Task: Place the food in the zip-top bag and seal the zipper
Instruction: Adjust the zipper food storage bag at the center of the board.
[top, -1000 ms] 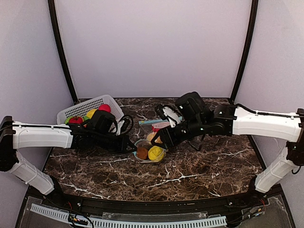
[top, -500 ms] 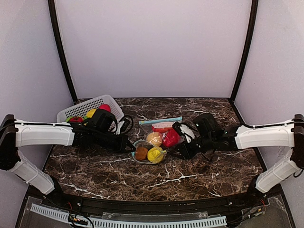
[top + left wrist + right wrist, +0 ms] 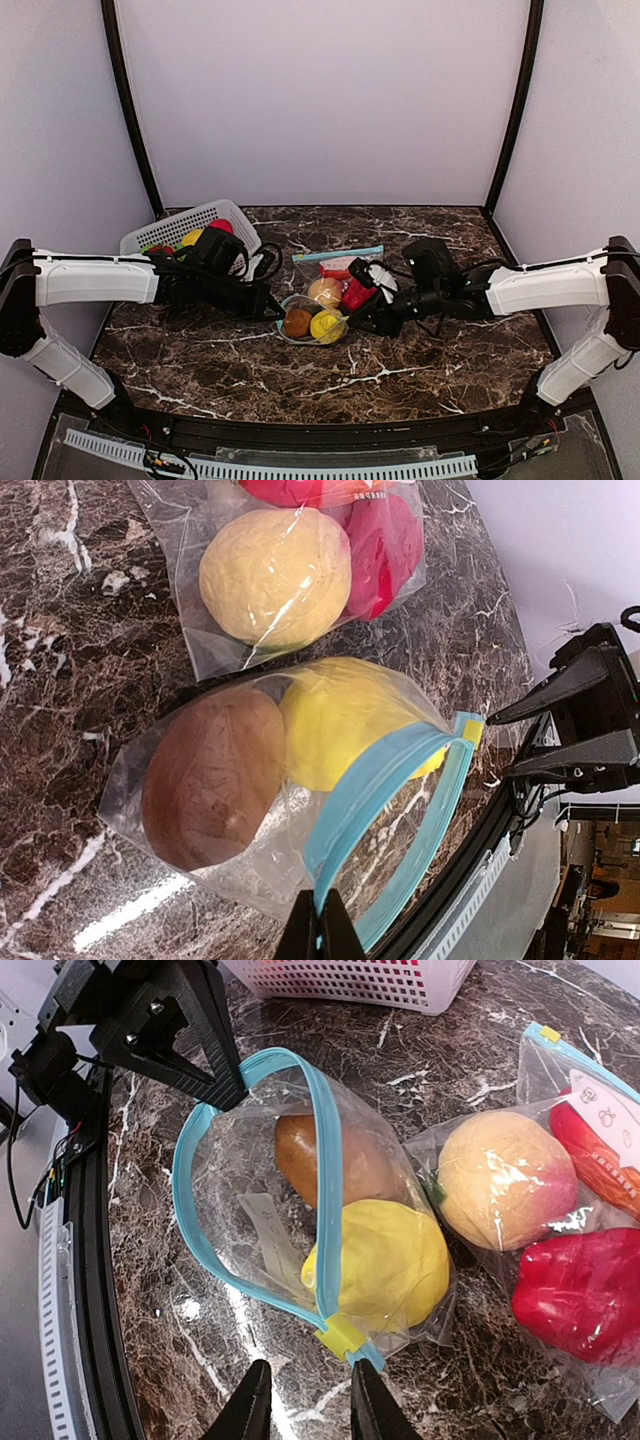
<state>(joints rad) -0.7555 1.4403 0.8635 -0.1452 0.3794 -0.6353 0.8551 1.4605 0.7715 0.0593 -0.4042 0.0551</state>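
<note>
Obs: left fingers (image 3: 320,935) clenched on the blue zipper of the zip-top bag (image 3: 225,870); bag mouth gapes. Bag lies mid-table. Inside it, brown food (image 3: 212,775) and yellow food (image 3: 335,730), touching. The right fingers (image 3: 358,322) are parted either side of the yellow zipper tab (image 3: 340,1338); contact unclear. A second bag (image 3: 205,650) lies just beyond, toward the far edge. White basket (image 3: 175,222) sits at the far-left corner.

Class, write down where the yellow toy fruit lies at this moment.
The yellow toy fruit sits mid-table in the top view, inside the open blue-zippered bag. It lies right of the brown food, on the near side of a second filled bag.
</note>
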